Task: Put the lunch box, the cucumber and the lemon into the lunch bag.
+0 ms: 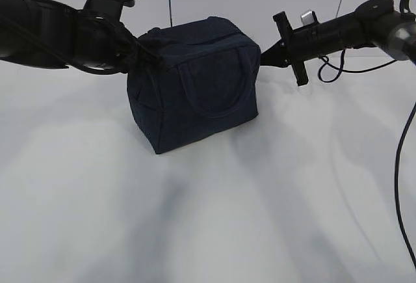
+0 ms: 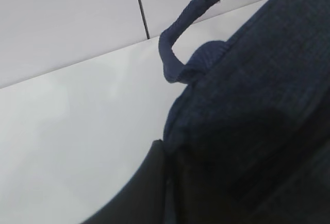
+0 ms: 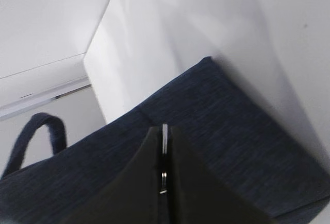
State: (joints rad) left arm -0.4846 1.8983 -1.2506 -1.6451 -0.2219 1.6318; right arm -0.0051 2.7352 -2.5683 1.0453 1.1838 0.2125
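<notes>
The dark navy lunch bag (image 1: 195, 84) stands upright on the white table, its top closed and one loop handle (image 1: 214, 81) facing me. My left gripper (image 1: 140, 52) is at the bag's upper left corner, shut on a fold of its fabric (image 2: 167, 149). From the right, my right gripper (image 1: 263, 52) meets the bag's upper right edge. Its fingers are shut on the zipper's silver ring pull (image 3: 164, 134), which shows edge-on between them. The lunch box, the cucumber and the lemon are out of view.
The white table (image 1: 208, 218) spreads in front of the bag, and a white wall stands close behind it. A black cable (image 1: 400, 166) hangs down at the far right. The bag's other handle (image 2: 180, 23) arches up on its far side.
</notes>
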